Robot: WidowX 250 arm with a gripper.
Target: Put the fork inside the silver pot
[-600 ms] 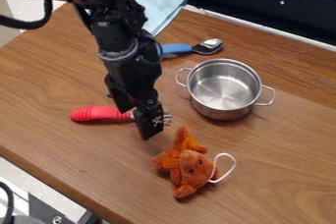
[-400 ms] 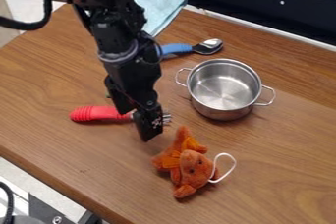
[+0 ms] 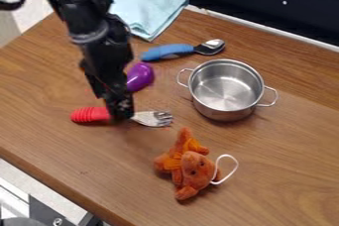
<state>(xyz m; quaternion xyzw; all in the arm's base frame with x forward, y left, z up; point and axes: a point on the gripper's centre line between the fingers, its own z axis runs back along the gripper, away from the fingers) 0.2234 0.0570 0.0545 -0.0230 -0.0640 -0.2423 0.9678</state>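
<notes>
One metal fork with a ribbed red handle [image 3: 151, 118] lay flat on the brown wood-grained table [image 3: 265, 180], outside the pot. The black two-finger gripper [image 3: 120, 114] hung down over its middle, hiding the part where handle and metal met. Whether the gripper was open, closed or gripping the fork could not be told from this angle, nor whether the two touched. The fork's long axis ran almost straight across the view, handle end to the left, tines to the right.

Near the tines, a little lower in the view, lay an orange plush toy [image 3: 192, 165] with a white cord loop [image 3: 227, 169], its upper tip toward them. Above the fork, partly behind the arm, was a smooth, rounded purple object [image 3: 140, 77]. The round silver metal pot [image 3: 226, 90] stood upright, up and to the right of the tines and apart from them, its two loop handles at opposite sides. Farther back lay a metal spoon with a blue handle [image 3: 167, 51], its bowl to the right. Beyond its handle, a light blue cloth [image 3: 147, 11] was spread at the table's far edge.
</notes>
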